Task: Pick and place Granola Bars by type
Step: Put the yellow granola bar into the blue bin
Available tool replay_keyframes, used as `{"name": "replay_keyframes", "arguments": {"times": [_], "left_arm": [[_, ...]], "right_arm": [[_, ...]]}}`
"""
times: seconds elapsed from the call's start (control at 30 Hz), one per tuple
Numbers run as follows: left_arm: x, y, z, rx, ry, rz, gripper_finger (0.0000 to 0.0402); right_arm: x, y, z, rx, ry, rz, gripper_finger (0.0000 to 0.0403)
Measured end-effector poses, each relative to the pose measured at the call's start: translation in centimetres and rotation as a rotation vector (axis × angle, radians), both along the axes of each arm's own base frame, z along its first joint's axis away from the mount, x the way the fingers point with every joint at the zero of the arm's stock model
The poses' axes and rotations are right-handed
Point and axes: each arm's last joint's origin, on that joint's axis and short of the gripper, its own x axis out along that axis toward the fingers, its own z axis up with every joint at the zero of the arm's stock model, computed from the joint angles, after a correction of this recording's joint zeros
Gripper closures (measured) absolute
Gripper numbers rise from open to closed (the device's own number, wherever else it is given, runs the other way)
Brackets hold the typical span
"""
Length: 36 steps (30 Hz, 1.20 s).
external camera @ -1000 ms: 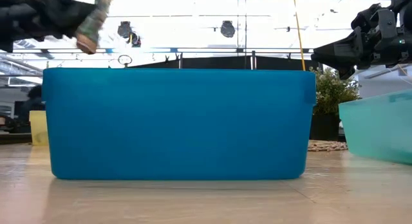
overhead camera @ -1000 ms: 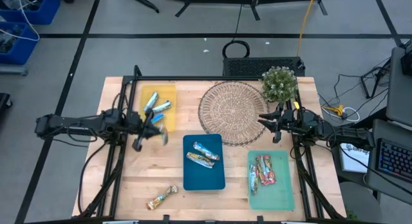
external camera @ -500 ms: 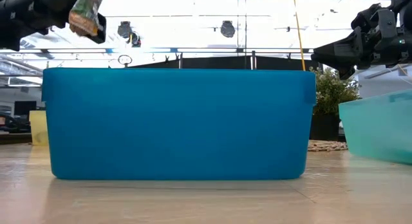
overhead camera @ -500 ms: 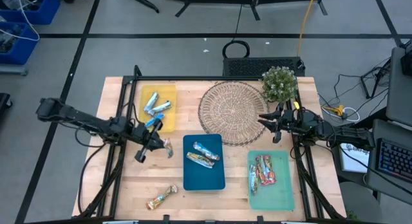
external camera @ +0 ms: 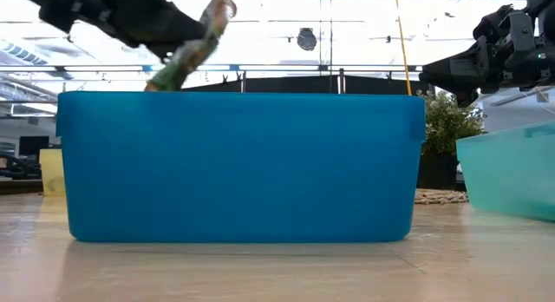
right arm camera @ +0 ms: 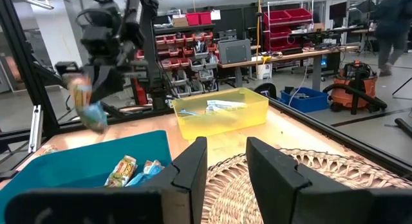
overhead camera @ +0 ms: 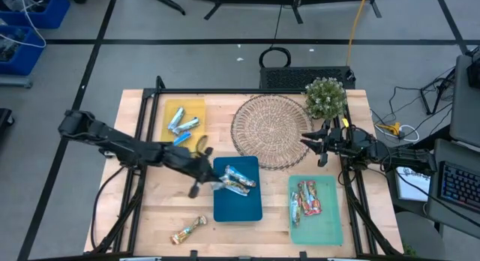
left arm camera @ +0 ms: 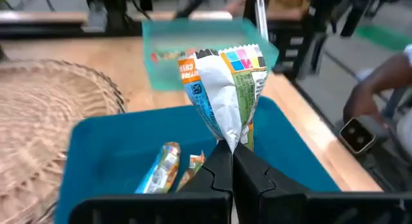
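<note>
A wooden table (overhead camera: 150, 208) is carrying everything. Directly on it, a yellow tray (overhead camera: 196, 108) is lying near the far left corner, and a round woven mat (overhead camera: 262, 115) is lying beside it. A small plant (overhead camera: 325, 97) is standing at the far right corner. A blue tray (overhead camera: 238, 208) is sitting in the middle, a green tray (overhead camera: 322, 227) to its right. One tan granola bar (overhead camera: 187, 229) is lying alone near the front edge.

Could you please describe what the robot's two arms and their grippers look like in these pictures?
Both arms are dark, nearly black, built of slim tubular links with chunkier blocks at the joints. The left gripper ends in two flat, matte black jaws that taper to narrow tips. The right gripper has broader, angular black jaws with squared ends. Dark cabling runs along the right arm near its wrist.
</note>
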Motion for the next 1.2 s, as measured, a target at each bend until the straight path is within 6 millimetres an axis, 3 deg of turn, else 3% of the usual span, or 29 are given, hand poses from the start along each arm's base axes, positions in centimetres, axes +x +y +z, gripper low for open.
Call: {"name": "replay_keyframes", "arguments": {"times": [0.17, 0.43, 0.87, 1.2], "left_arm": [[3.1, -0.9, 0.5, 0.01, 0.072, -0.046, 0.0401], [6.3, -1.8, 0.2, 0.023, 0.202, -0.051, 0.0401], [8.0, -3.0, -3.4, -0.06, 0.454, -0.104, 0.04], [8.4, -3.1, -2.6, -0.087, 0.38, -0.126, 0.0372]], "right_arm": [[0.0, 0.0, 0.0, 0.0, 0.0, 0.0, 0.0303], [0.0, 0.0, 0.0, 0.0, 0.0, 0.0, 0.0303], [0.0, 0.0, 0.1, -0.001, -0.006, 0.0, 0.0303], [0.0, 0.0, 0.2, -0.003, -0.022, 0.0, 0.0303]]}}
